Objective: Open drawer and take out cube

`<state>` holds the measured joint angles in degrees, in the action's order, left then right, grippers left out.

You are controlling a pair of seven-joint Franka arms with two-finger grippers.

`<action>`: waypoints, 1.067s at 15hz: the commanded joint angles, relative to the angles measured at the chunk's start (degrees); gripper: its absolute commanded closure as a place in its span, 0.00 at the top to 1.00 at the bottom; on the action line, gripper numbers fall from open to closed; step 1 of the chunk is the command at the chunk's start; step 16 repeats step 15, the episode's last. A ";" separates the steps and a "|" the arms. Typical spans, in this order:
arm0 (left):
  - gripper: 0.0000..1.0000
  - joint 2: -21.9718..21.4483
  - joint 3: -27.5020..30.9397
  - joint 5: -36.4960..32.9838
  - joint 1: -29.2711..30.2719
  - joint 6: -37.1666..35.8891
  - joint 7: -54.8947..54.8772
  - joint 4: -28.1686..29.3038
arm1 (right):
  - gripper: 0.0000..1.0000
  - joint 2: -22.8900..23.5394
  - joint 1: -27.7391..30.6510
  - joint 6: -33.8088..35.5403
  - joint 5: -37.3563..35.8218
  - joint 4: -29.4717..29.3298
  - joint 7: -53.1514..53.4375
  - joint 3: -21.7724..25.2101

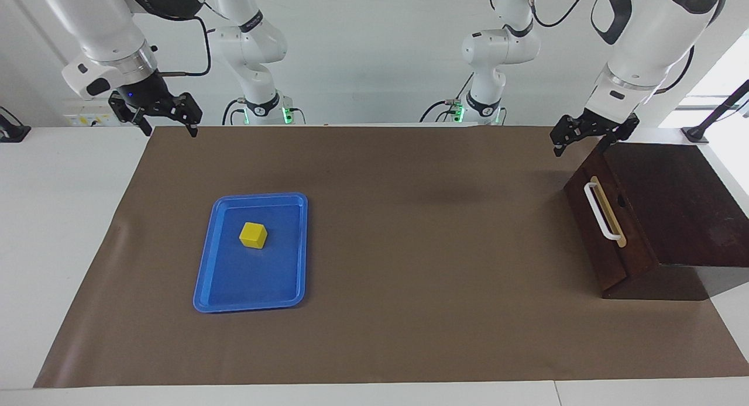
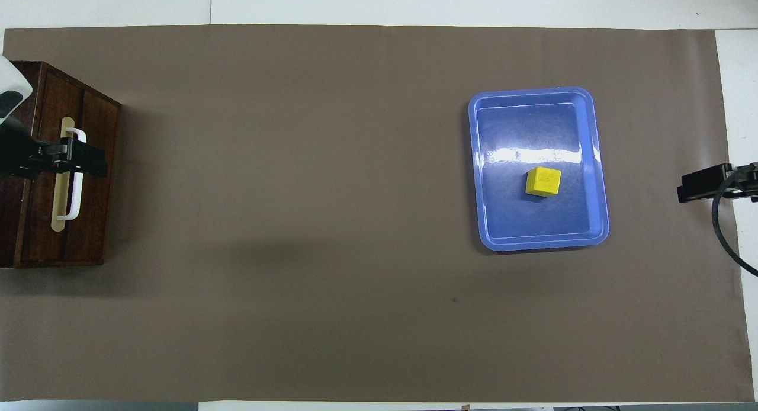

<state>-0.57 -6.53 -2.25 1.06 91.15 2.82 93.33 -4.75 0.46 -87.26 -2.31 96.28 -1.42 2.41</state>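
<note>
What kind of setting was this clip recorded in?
Most likely a robotics lab bench: white robot arms mounted along a white table covered with a brown paper mat, holding only props: a blue plastic tray with a yellow cube in it and a dark brown wooden drawer box.

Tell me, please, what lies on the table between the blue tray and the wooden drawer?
Nothing. Between the blue tray and the drawer only the bare brown mat shows, most plainly in the overhead view.

Bright, even light; glare on the blue tray (image 2: pixel 536 153).
</note>
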 commanded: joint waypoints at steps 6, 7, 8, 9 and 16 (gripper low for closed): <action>1.00 -0.31 0.29 0.93 0.17 -1.94 -0.36 -0.69 | 1.00 -0.26 0.16 -0.72 2.40 0.22 0.80 -0.66; 1.00 -0.31 0.29 0.93 0.17 -2.03 -0.27 -0.69 | 1.00 -0.35 0.16 -0.63 2.40 0.39 0.80 -0.66; 1.00 -0.31 0.20 0.93 0.17 -2.03 -0.27 -0.69 | 1.00 -0.43 0.24 -0.46 2.49 0.57 0.80 -0.66; 1.00 -0.31 0.20 1.02 0.17 -2.12 -0.27 -0.69 | 1.00 -0.52 0.25 -0.54 2.57 0.57 0.89 -0.66; 1.00 -0.40 0.20 1.11 0.17 -2.65 -0.27 -0.61 | 1.00 -0.44 0.07 -0.72 2.66 0.48 0.89 -0.74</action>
